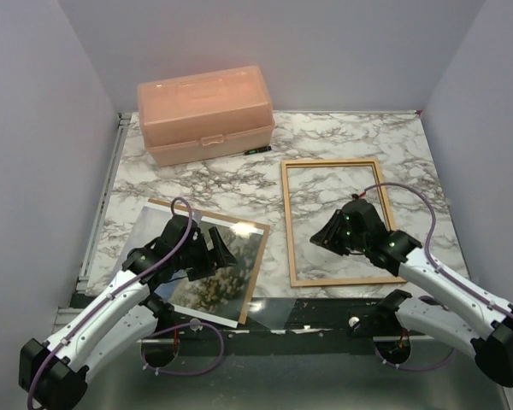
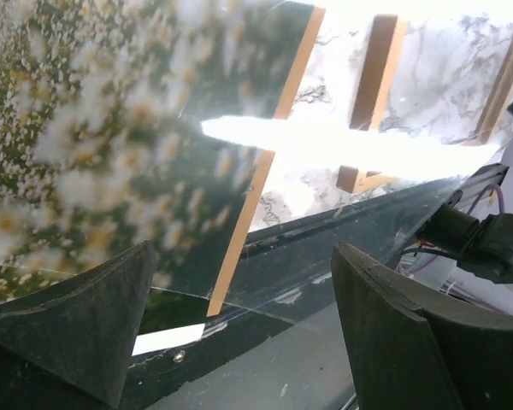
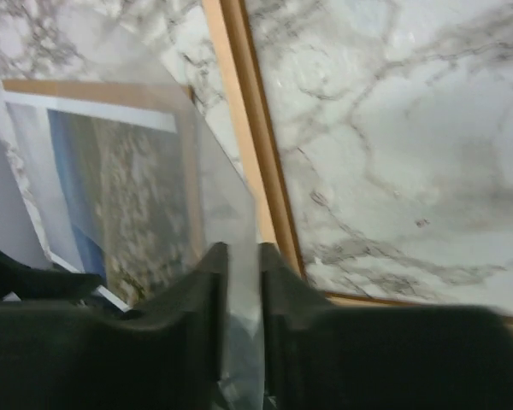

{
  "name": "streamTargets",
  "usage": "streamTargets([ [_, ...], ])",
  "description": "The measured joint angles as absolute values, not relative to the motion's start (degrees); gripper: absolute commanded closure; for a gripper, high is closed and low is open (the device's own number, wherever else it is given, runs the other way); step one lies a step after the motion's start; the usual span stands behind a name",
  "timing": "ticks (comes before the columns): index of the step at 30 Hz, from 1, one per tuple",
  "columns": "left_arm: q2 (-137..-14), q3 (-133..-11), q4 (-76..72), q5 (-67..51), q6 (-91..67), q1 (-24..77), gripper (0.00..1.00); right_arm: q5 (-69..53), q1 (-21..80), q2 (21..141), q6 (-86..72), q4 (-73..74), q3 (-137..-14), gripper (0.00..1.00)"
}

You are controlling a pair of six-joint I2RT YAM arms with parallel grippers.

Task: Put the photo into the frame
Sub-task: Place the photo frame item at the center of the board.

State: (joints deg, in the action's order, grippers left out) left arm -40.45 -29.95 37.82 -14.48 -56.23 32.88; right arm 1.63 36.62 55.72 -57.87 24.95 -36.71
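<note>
Your left claw (image 2: 242, 256) hangs spread and empty over the photo (image 1: 231, 286), lower left, beside the frame (image 1: 288, 222). Your right claw (image 3: 242, 248) is narrowed around a clear sheet (image 3: 218, 171); whether it grips, I cannot tell. Lift the photo by one edge, keeping it flat.

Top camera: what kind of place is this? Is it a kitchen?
Probably a robot test booth, not a kitchen: plain walls close in a marble-look table, a left arm and right arm sit at its near edge, with the frame, the photo and a pink box as props.
</note>
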Motion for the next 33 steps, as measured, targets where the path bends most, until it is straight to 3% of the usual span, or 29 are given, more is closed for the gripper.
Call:
streamTargets([
  [3, -40.3, -27.8, 37.3, -14.9, -57.1, 33.4, 0.16, 1.1, 36.6, 50.2, -58.9, 27.6, -33.2, 0.30],
  [6, -39.3, -24.5, 36.7, -14.9, -58.3, 33.8, 0.16, -0.2, 36.6, 45.6, -59.0, 30.8, -31.2, 0.20],
  [12, -38.2, -18.8, 37.0, -14.8, -60.9, 34.2, 0.16, -0.4, 36.6, 41.7, -57.7, 36.6, -31.8, 0.10],
  [17, -36.0, -18.4, 38.4, -13.9, -62.7, 35.9, 0.15, -0.1, 36.6, 48.4, -52.9, 37.8, -36.5, 0.01],
  [33, -30.5, -21.2, 53.1, -6.0, -69.1, 44.0, 0.14, -3.0, 33.0, 89.0, -34.5, 28.3, -56.6, 0.00],
])
